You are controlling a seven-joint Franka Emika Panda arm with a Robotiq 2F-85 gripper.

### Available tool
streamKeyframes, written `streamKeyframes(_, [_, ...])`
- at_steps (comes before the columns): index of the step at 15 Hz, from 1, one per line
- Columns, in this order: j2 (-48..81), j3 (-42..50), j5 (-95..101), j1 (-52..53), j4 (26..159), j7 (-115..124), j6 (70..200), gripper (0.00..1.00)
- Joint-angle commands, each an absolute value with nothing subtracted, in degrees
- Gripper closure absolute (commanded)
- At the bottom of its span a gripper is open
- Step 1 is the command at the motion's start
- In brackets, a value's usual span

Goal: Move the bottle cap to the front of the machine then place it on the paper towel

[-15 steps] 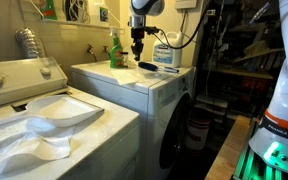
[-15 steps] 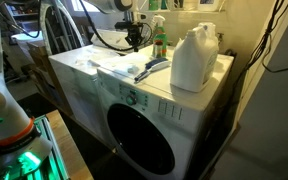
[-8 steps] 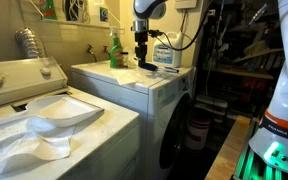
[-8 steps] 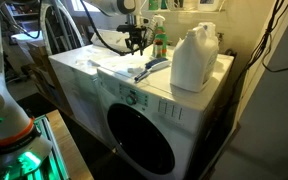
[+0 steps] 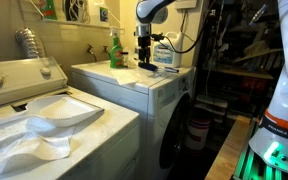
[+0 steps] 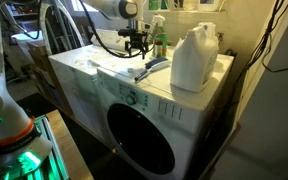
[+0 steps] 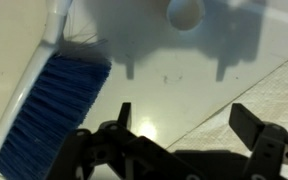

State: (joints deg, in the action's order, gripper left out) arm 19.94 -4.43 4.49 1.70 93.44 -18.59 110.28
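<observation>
In the wrist view my gripper stands open with nothing between its dark fingers. The small white bottle cap lies ahead of it on the smooth top of the machine, within the gripper's shadow and clear of the fingers. The textured paper towel shows at the right, under the right finger. In both exterior views the gripper hangs low over the back of the white front-loading machine. The cap is too small to make out there.
A blue-bristled brush lies just left of the gripper. A large white jug and a green bottle stand on the machine top. A white top-loading washer stands beside it.
The gripper has opened. It has also shifted slightly sideways and lower over the machine top.
</observation>
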Motion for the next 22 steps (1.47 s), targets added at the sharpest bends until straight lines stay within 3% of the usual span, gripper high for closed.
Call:
streamKeyframes(1, [19.84, -4.71, 1.97, 0.52, 95.22, -20.95, 109.66, 0.00])
streamKeyframes(10, [19.71, -4.49, 0.99, -0.28, 97.35, -22.14, 109.94, 0.00])
streamKeyframes(11, [19.97, -4.29, 1.48, -0.12, 97.38, -21.41, 109.46, 0.25])
streamKeyframes(12, [20.07, -4.44, 0.96, -0.28, 97.47, -21.81, 109.56, 0.26])
streamKeyframes(15, [20.40, -4.02, 2.09, 0.03, 97.83, -20.71, 109.73, 0.51])
streamKeyframes(22, [20.35, -3.64, 2.78, 0.22, 97.84, -20.56, 109.96, 1.00])
